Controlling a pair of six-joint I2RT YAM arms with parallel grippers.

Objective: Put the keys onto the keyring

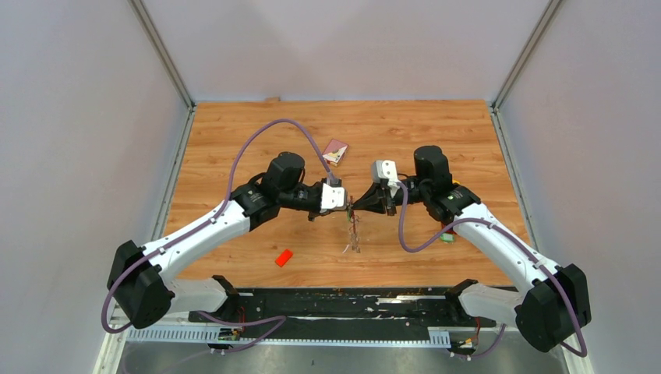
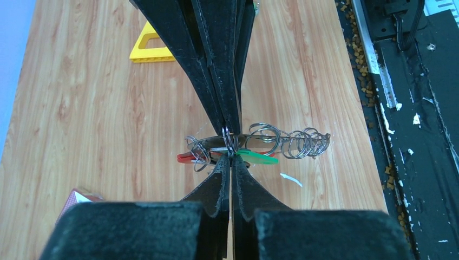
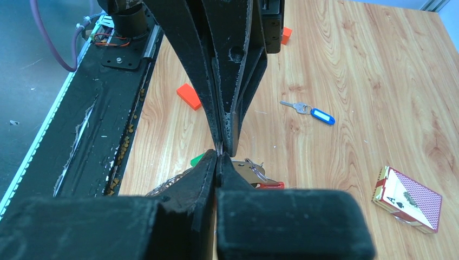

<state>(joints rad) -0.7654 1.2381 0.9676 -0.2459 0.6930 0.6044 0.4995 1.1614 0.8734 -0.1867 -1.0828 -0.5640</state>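
The keyring (image 2: 254,142) is held in the air over the middle of the surface (image 1: 436,132), a little nearer its near edge than its far one. The left hand (image 2: 231,162) is pressed together on a thin wire ring of the bunch. The right hand (image 3: 218,162) is clamped on the same cluster of rings from the opposite side, and the two sets of tips almost touch. A green-tagged key (image 2: 258,158) and the red strap (image 2: 185,157) hang just beneath the tips; whether that key is already threaded cannot be told. A chain of wire loops (image 2: 308,143) trails to one side. A blue-tagged key (image 3: 313,112) lies flat on the surface, well apart from the bunch.

Several failures are judged likely:

- **Slipping:** Round wire is poorly held by flat pads, so any twist or pull between the arms could let it slide out and drop the bunch.
- **Collision:** With the tips this close, a small correction by either arm could drive one hand into the other.
- **Snagging:** The dangling loops and strap could be caught on a finger and dragged.
- **Turning:** Since both hands are occupied, the blue-tagged key can be fetched only if one grip is given up. The bunch would then hang from a single pinch and would probably turn.
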